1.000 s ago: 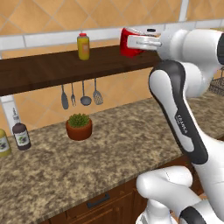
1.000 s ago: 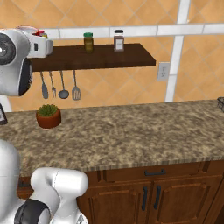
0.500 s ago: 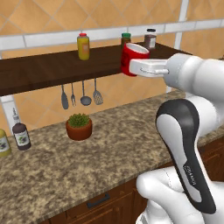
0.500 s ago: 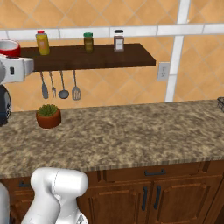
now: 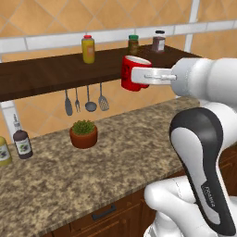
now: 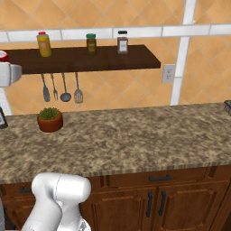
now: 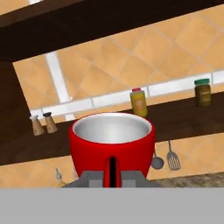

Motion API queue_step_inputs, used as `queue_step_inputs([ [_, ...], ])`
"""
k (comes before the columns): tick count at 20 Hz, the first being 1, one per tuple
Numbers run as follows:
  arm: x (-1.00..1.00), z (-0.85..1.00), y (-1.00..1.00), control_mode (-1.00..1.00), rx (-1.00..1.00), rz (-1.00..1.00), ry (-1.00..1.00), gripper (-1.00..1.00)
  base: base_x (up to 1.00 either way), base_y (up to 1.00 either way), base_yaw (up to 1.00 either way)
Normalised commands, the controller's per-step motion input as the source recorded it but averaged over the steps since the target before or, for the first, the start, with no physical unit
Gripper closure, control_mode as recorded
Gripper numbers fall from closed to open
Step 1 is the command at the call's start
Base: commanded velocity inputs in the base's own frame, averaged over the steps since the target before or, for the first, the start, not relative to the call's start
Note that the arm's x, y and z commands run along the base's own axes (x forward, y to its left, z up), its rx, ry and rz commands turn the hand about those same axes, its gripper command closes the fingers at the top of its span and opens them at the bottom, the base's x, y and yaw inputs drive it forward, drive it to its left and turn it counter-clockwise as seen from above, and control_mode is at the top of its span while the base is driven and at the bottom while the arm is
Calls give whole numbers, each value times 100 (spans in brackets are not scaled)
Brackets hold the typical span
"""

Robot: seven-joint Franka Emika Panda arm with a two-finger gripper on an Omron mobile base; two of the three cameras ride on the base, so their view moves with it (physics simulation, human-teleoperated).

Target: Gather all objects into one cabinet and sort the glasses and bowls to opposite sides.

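A white robot arm reaches across a rendered kitchen, and its hand (image 5: 139, 76) is clamped on a small glossy red cup (image 5: 134, 72). The cup is held upright in the air, in front of a long dark wood wall shelf (image 5: 55, 74) and well above the speckled stone counter (image 5: 106, 157). In the hand view the red cup sits between the two fingers, its pale grey inside visible and a dark slot running down its near side.

On the shelf stand a yellow jar with a red cap (image 5: 88, 49), a green-lidded jar (image 5: 133, 45) and a dark-lidded spice jar (image 5: 159, 41), spaced apart in a row. Four metal utensils (image 5: 86, 98) hang beneath the shelf against the orange tiled wall.

On the counter, a terracotta pot with a green plant (image 5: 84, 134) stands below the utensils. Two bottles (image 5: 21, 142) stand near the counter's left end. Brown wooden drawers with dark handles (image 6: 162, 178) run below the counter.

In the right base view, the red cup's rim shows at the far left edge.
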Motion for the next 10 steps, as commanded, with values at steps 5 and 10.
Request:
queue_step_inputs([
  [5, 0, 0, 0, 100, 0, 0, 0, 100, -73, 26, 4],
  [10, 0, 0, 0, 100, 0, 0, 0, 100, -100, 9, 2],
])
